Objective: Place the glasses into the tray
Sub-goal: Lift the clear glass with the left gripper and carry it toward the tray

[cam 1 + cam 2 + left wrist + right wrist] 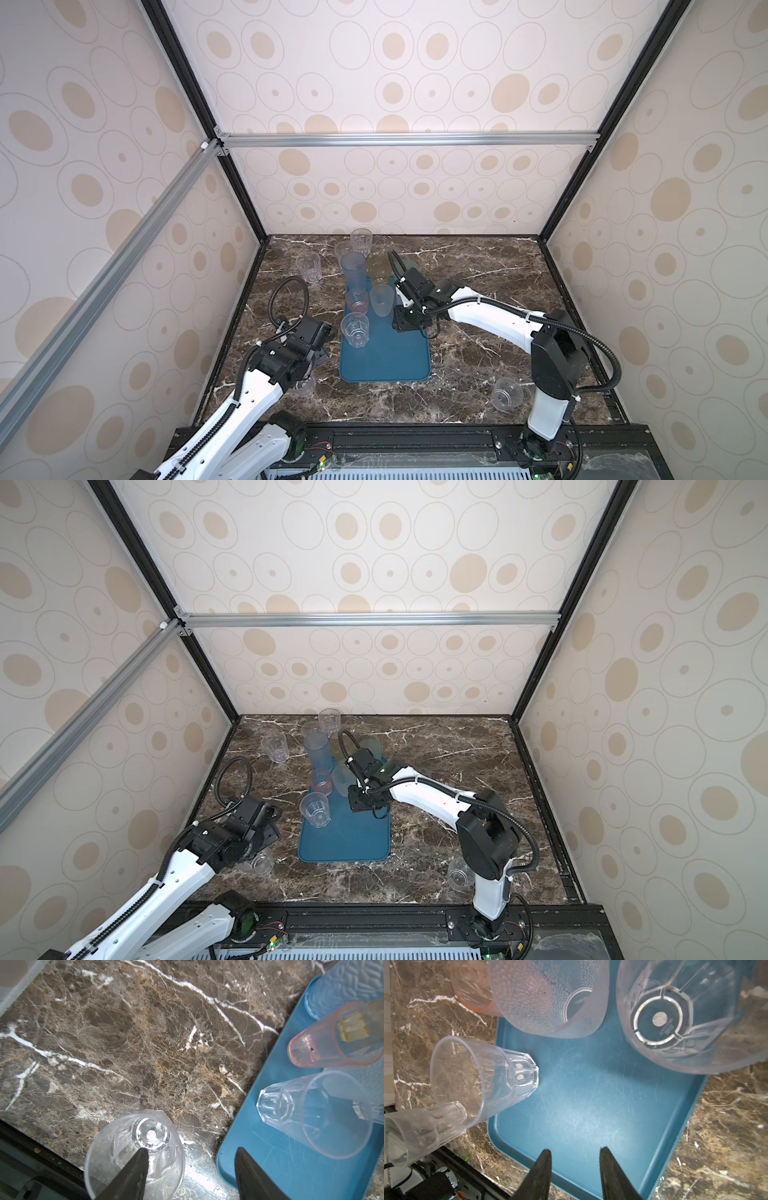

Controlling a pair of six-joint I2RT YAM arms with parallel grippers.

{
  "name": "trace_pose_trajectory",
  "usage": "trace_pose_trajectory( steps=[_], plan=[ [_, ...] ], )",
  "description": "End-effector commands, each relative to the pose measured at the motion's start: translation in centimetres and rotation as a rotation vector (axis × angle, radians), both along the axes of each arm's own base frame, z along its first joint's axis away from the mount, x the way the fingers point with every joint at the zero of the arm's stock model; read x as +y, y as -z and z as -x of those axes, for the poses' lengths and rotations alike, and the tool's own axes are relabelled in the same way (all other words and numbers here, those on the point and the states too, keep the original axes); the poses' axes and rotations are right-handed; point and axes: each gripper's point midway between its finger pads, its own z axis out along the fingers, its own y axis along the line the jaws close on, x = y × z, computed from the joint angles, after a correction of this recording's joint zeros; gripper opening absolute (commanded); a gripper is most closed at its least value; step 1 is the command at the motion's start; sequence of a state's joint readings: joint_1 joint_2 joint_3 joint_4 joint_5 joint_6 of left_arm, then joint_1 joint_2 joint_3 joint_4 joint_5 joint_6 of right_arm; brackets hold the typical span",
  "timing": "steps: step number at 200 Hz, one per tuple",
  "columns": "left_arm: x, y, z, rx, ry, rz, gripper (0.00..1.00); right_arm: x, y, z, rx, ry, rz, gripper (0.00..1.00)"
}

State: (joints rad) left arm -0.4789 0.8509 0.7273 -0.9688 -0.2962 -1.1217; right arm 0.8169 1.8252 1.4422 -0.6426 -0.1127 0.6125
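**Item 1, marble tabletop**. It holds the work left to do. A lone tumbler stands well left of the tray. A back-wall tumbler has another just beside it. A near-right tumbler sits by the right arm's base, and a corner tumbler stands upright just off the tray's near-left rim.

**Item 2, tray**. The near half is bare and the far half is stocked. I judge the job about half done.

**Item 3, tray contents by height.**
- blue glass
- pale grey glass
- clear faceted glass
- pink glass
- yellow glass, at the far end (I cannot tell whether it is inside the rim)

**Item 4, left gripper**. Its jaws are spread. One finger is over the corner tumbler's mouth and the other is outside its wall, so it grips nothing.

**Item 5, right gripper**. Its jaws are apart and empty above the bare tray floor.

**Obstruction.** The glasses along the tray's left side crowd my left approach.
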Motion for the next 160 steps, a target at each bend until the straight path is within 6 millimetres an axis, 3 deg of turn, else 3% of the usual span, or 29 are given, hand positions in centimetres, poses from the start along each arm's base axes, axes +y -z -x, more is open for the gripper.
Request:
trace_pose_trajectory(
  steps=[1, 50, 87, 125, 160],
  plan=[
    [-0.7, 0.9, -0.2, 0.022, 0.010, 0.023, 0.65, -0.7, -1.0, -0.1, -0.031, 0.026, -0.006, 0.41],
    [-0.2, 1.7, 0.5, 0.045, -0.029, 0.017, 0.58, -1.9, -0.6, -0.1, -0.054, 0.046, 0.029, 0.41],
    [-1.2, 4.4, 0.9, 0.076, -0.025, 0.077, 0.51, -1.2, -0.6, -0.3, -0.045, 0.045, 0.016, 0.41],
    [-1.3, 4.8, 0.8, 0.074, -0.002, 0.070, 0.34, -1.6, -0.7, -0.5, -0.059, 0.053, 0.031, 0.41],
    [-1.9, 4.8, 0.8, 0.063, 0.031, 0.104, 0.08, -1.7, -0.3, -0.4, -0.049, 0.059, 0.037, 0.41]
  ],
)
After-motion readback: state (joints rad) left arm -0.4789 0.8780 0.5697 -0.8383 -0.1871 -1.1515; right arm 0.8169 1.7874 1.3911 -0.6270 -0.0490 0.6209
